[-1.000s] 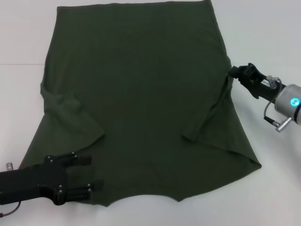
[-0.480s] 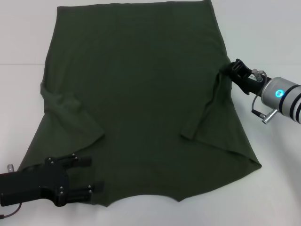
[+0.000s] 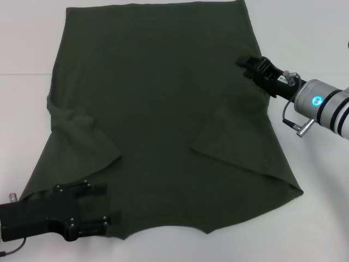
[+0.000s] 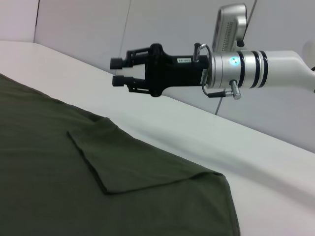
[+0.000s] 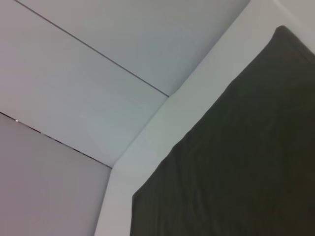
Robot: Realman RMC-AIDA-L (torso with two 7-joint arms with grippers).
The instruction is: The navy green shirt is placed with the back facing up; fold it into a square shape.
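Observation:
The navy green shirt [image 3: 158, 93] lies flat on the white table, plain side up, with no lettering showing. Both sleeves are folded inward onto the body: the right one [image 3: 229, 136] and the left one [image 3: 82, 131]. My right gripper [image 3: 244, 61] hovers above the shirt's right edge, just beyond the folded right sleeve. The left wrist view shows it [image 4: 118, 71] open and empty above the folded sleeve [image 4: 133, 157]. My left gripper [image 3: 103, 203] is open over the shirt's near left corner. The right wrist view shows shirt cloth [image 5: 236, 172], the table and pale wall.
The white table [image 3: 316, 180] has bare strips to the right and left of the shirt and along the near edge. A pale wall [image 5: 123, 49] rises behind the table's far edge.
My right gripper carried the right sleeve inward and let it go. The sleeve now lies flat on the shirt body. The gripper has moved farther over the shirt. The left arm barely moved.

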